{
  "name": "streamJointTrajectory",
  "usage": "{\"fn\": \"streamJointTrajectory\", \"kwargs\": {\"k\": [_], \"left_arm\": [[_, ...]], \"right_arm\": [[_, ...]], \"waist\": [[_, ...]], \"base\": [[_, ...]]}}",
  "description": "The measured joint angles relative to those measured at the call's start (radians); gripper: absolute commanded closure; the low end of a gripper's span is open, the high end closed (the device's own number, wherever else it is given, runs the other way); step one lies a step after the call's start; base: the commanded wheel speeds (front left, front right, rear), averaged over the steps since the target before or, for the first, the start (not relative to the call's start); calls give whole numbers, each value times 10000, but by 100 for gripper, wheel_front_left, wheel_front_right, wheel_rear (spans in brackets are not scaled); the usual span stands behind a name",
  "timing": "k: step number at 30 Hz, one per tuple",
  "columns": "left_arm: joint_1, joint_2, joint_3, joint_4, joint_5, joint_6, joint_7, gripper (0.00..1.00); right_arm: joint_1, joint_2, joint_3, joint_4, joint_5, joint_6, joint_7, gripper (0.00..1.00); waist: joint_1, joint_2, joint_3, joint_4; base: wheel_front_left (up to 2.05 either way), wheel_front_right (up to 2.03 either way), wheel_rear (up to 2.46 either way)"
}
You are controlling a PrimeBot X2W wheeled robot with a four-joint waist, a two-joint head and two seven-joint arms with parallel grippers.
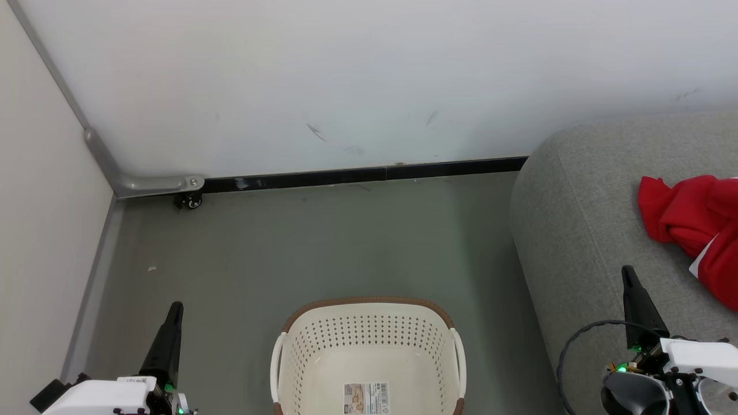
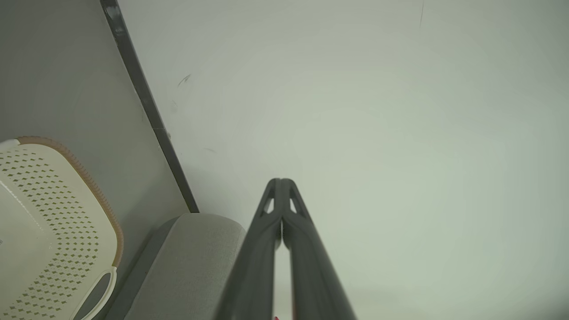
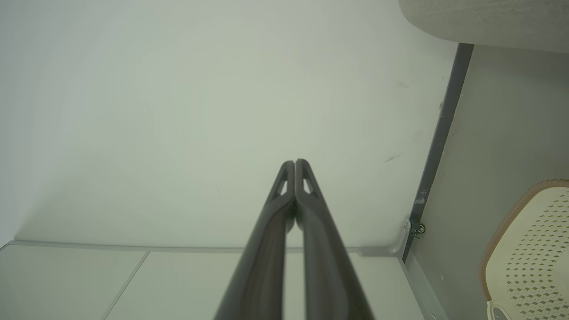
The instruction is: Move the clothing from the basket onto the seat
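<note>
Lying on cushion: the clothing [image 1: 692, 219], a crumpled red heap with a white patch, sits on the seat [image 1: 582, 230] at the right edge of the head view, partly cut off by the frame.
Seat: grey woven fabric with a rounded corner, taking up the right side of the head view, its far end against the wall [image 1: 346, 75].
Basket: the basket [image 1: 369, 334], cream with perforated sides and a brown rim, stands at bottom centre on the grey-green floor [image 1: 346, 242], apart from the seat; a barcode label [image 1: 366, 399] shows on its bottom.
Left side: the left gripper [image 1: 175, 306], lower left above the floor, has its fingers pressed together and grips nothing.
Right side: the right gripper [image 1: 627, 272], lower right over the front of the seat, is clenched tight on nothing, near the clothing but apart from it.
Wall: white and scuffed, with a black baseboard [image 1: 369, 174] along its foot.
Corner: a small caster wheel [image 1: 191, 202] sits under a grey metal bracket [image 1: 150, 185] at left of centre.
</note>
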Motion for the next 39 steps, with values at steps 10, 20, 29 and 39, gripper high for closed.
{"fn": "streamJointTrajectory", "kwargs": {"k": [10,20,29,39], "left_arm": [[-85,-2,8,17,0,-8,0,100],[-90,-2,10,36,0,-8,0,100],[-129,-4,15,52,0,-8,0,100],[-130,-4,23,59,0,-10,0,100]], "right_arm": [[-1,4,-10,6,-2,0,2,100],[-1,10,-19,15,-12,0,2,100],[-2,27,-33,17,-12,0,4,100],[-3,36,-50,19,-12,0,33,100]], "waist": [[0,0,0,0],[-1,0,-1,0],[-1,0,-1,0],[0,0,-1,1]], "base": [[0,0,0],[0,0,0],[0,0,0],[0,0,0]]}}
